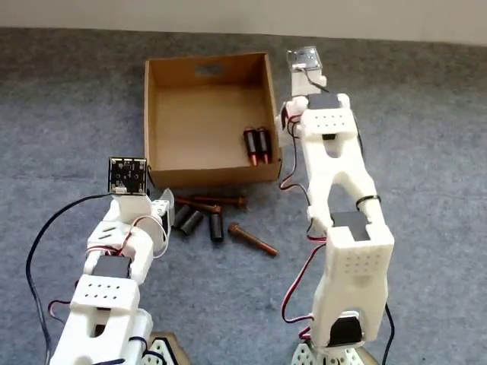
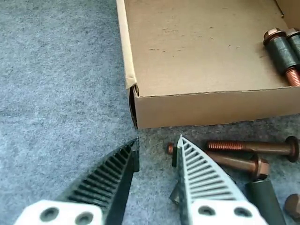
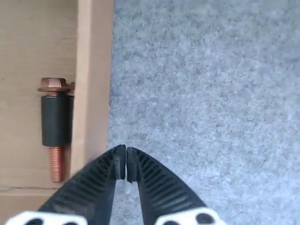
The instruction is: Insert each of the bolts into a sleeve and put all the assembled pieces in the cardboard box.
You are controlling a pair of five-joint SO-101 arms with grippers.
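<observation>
Now the left gripper [image 2: 158, 140], jaws open and empty, hangs beside stiff, slick bolts [image 2: 248, 146], probably best pinched mid-shank; right gripper [image 3: 125, 150] closed, empty.

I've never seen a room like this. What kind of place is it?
Probably a robot practice bench, not a factory: two small white robot arms sit on a grey carpeted table, with a cardboard box and a few loose copper-coloured bolts and black sleeves.

White arms [image 1: 338, 175] carry red and black cables [image 1: 30, 266].
</observation>
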